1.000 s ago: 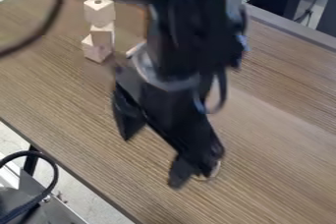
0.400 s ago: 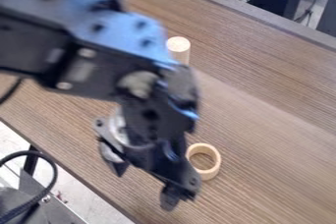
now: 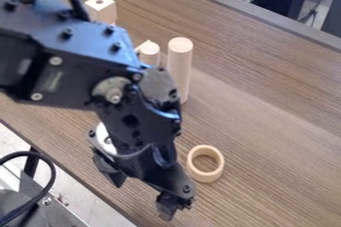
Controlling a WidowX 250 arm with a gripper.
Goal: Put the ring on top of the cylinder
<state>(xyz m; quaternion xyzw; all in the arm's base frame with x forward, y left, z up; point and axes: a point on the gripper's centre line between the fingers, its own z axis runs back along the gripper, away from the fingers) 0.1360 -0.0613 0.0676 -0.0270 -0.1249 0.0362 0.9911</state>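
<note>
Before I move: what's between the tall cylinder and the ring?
Camera view: just bare tabletop between the tall cylinder and the ring. The arm shows alongside that stretch, not across it.

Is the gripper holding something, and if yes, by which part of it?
Nothing is held: the gripper is open, and the ring rests on the table.

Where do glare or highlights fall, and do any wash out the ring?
Camera view: a soft pale sheen crosses the table right of the tall cylinder; shine lies along the arm's top; neither washes out the ring.
</note>
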